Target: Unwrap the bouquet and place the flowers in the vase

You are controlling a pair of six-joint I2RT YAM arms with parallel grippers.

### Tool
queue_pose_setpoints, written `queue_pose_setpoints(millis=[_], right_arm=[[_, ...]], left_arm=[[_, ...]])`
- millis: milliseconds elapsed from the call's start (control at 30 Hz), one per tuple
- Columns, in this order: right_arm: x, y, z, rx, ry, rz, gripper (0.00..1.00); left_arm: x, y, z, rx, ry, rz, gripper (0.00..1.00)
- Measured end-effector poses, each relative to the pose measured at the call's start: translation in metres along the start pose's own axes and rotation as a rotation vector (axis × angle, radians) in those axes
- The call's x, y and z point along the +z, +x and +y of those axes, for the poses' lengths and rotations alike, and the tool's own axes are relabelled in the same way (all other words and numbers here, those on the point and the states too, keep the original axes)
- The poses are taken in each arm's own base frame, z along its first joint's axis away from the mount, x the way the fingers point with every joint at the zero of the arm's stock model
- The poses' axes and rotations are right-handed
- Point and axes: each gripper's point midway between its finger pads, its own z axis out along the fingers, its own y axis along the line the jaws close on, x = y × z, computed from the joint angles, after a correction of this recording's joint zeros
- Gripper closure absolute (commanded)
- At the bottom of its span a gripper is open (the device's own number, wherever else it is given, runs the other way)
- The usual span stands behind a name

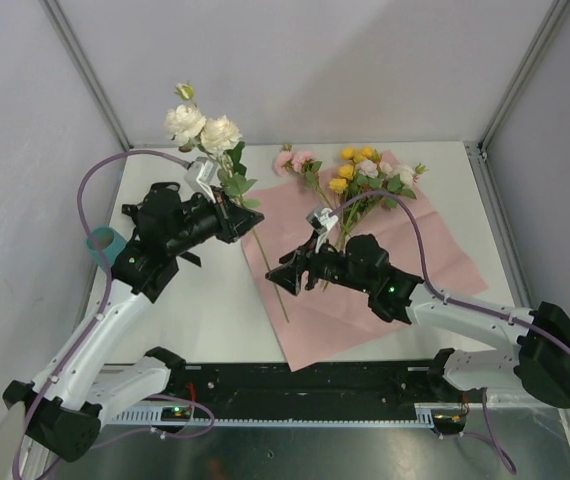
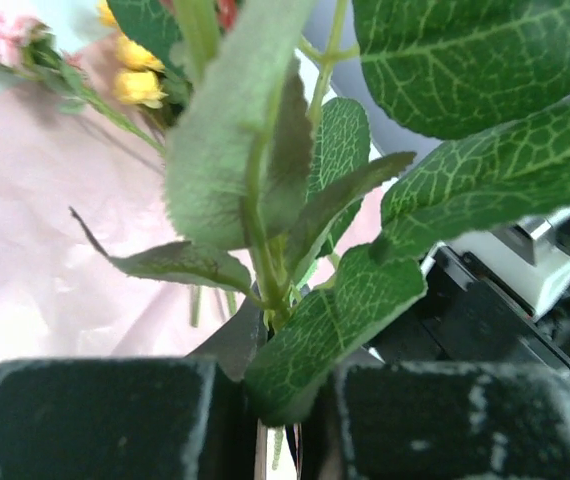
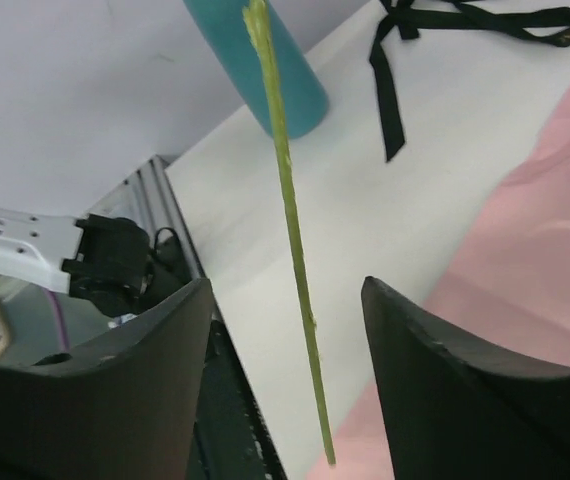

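No text, label, brand, number or sign can be read in any of the three views. The small circuit board (image 1: 172, 405) on the rail below the near edge of the surface (image 1: 205, 300) shows only a lit dot. Any print on it is too small to make out.
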Motion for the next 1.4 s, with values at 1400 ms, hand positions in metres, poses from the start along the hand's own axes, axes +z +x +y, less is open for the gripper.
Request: queue_pose_setpoints(millis=[1400], right_arm=[[-0.069, -0.004, -0.059, -0.013, 0.314, -0.12, 0.01]], left_arm=[[-0.254, -0.196, 0.125, 0.439, -1.453, -0.585, 1.0]])
